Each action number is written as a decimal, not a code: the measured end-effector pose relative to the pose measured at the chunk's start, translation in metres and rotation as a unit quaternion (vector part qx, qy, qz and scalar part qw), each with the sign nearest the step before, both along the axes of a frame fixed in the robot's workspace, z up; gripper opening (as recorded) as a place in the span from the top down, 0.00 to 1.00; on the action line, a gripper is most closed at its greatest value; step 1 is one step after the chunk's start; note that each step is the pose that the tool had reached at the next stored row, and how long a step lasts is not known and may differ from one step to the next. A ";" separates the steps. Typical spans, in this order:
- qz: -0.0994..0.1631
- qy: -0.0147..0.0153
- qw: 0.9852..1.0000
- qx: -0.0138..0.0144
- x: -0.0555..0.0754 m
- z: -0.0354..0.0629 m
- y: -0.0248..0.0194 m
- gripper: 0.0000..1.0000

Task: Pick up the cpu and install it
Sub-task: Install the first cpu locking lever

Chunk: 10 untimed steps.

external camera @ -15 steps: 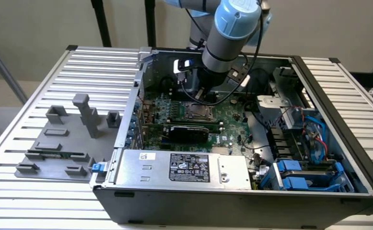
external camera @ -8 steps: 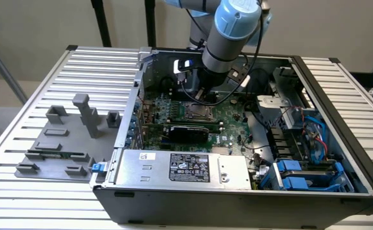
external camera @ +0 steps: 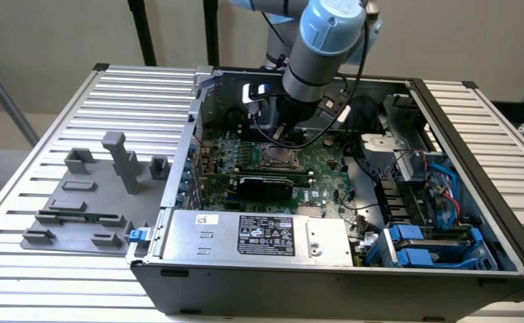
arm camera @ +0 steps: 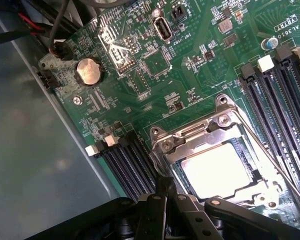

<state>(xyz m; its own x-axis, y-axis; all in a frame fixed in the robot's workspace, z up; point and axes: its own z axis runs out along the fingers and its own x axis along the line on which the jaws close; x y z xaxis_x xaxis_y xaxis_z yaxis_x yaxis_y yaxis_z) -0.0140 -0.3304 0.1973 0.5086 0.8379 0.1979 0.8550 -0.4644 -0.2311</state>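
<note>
Gripper (arm camera: 162, 200) with fingers pressed together, poised just above the cpu (arm camera: 216, 170) seated in the motherboard socket (arm camera: 225, 122).

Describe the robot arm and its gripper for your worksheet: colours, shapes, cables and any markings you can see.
The arm is a round silver-grey tube with a pale blue plastic cap on its joint. A thin black cable runs down its side. Its lowest section is black, with a small white-lit module beside it. The gripper is matte black metal, built of angular linkage bars joined by round pins. No lettering is readable on either.
</note>
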 end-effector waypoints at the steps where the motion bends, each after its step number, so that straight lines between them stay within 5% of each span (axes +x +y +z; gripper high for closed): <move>1: 0.000 0.000 1.000 0.000 -0.001 0.0005 0.0000 0.89; 10: 0.000 0.000 1.000 0.005 -0.011 0.0045 0.0003 0.89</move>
<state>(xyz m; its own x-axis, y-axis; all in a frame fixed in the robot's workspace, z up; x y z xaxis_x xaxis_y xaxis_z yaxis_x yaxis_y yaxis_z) -0.0248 -0.3302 0.2017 0.5086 0.8361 0.2056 0.8550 -0.4622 -0.2353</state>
